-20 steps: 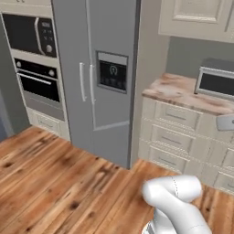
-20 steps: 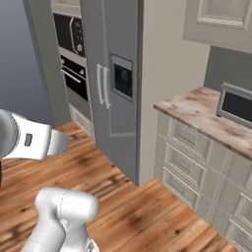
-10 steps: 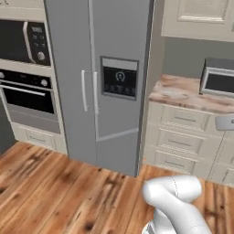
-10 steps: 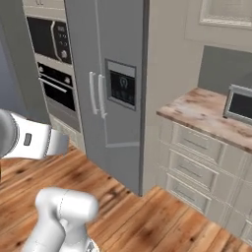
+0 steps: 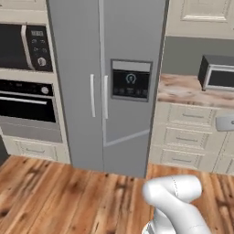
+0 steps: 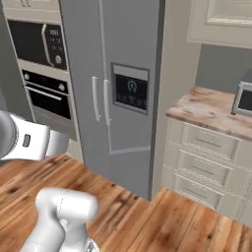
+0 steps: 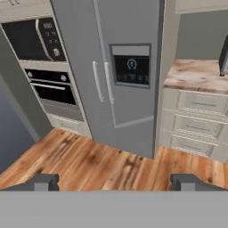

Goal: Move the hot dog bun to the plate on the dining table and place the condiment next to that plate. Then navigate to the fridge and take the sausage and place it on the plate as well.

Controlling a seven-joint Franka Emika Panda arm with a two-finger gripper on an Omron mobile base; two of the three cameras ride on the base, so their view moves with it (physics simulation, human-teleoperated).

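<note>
The fridge (image 5: 73, 68) stands straight ahead, tall and grey. Both of its doors are shut, with two pale bar handles (image 5: 98, 96) at the middle seam and a dark dispenser panel (image 5: 130, 80) on the right door. It also stands centre-left in the right base view (image 6: 83, 49) and fills the upper middle of the hand view (image 7: 133, 22). My gripper (image 7: 115, 182) is open, its two dark fingertips (image 7: 44, 181) far apart with nothing between them, well back from the fridge above the wooden floor. The hot dog bun, plate, dining table, condiment and sausage are out of view.
Left of the fridge is a cream column with a microwave (image 5: 23, 45) over an oven (image 5: 27, 105). To its right runs a marbled counter (image 5: 183, 89) on cream drawers (image 5: 187, 137), with a small appliance (image 5: 218, 73) on top. Wooden floor (image 5: 68, 196) lies between me and the fridge.
The whole picture has shifted: the base has moved, so the fridge now stands nearer and more square-on. The gripper stays open.
</note>
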